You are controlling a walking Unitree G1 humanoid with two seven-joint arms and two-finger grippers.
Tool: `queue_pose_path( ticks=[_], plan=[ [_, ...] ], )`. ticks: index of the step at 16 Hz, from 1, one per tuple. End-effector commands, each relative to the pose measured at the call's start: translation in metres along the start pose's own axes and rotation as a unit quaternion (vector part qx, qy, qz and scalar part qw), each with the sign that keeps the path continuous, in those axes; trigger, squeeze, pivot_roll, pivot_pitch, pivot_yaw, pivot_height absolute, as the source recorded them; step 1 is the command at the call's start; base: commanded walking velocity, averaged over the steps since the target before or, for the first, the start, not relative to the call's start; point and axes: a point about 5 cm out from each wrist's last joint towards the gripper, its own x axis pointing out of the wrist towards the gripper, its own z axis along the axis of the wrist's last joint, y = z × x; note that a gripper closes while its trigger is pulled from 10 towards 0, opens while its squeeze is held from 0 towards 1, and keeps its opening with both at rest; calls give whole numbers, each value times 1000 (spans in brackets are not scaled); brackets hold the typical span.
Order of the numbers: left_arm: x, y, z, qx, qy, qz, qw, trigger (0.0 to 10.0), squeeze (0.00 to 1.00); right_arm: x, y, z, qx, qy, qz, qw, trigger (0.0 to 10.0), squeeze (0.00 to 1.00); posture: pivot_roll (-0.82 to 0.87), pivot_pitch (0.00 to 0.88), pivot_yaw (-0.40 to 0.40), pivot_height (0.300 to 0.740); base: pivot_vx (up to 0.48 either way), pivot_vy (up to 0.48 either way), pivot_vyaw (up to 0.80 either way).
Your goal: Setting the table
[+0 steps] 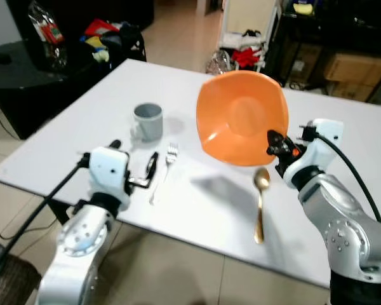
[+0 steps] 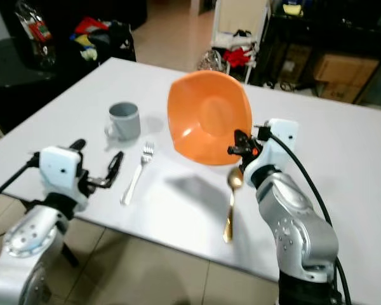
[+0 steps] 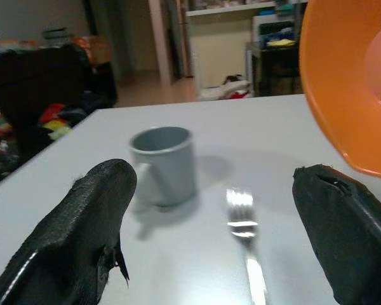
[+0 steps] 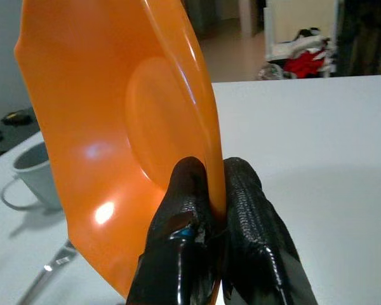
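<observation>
The right pincer (image 1: 274,143) pinches the rim of a tilted orange plate (image 1: 241,117) above the desk (image 1: 343,210); it looks light, stiff, slippery. The left pincer (image 1: 147,173) is spread.

Silver jointed arms, white wrist housings, black cables.

1. Orange plate (image 1: 241,117), pinched at its rim by right gripper (image 1: 274,145), hangs tilted above white table (image 1: 82,121); blocks passage over the table's middle.
2. Bare tabletop under the plate, between fork (image 1: 165,168) and gold spoon (image 1: 260,203).
3. Grey mug (image 1: 147,121) stands just beyond the fork, left of the plate.
4. Left gripper (image 1: 149,170), fingers spread, sits at near edge beside the fork.
5. Right and far table area bare.
</observation>
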Motion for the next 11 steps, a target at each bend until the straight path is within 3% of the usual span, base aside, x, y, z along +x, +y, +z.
queue_pose_path(
  ticks=[1, 8, 11],
  plan=[
    [0, 5, 0, 4, 1, 3, 1000, 10000, 0, 3, 13, 10, 4, -25, 33, 999, 10000, 0, 67, 0, -31, 740, 337, 0, 0],
    [0, 9, 2, 18, 4, -8, 1000, 10000, 0, 13, 12, 2, 45, 12, 30, 998, 10000, 0, 89, 0, -24, 740, 337, 0, 0],
    [-5, -5, 2, 5, 9, -81, 997, 10000, 0, 22, 9, -6, 83, 65, 21, 994, 10000, 0, 90, 0, -19, 740, 94, 0, 0]
  ],
)
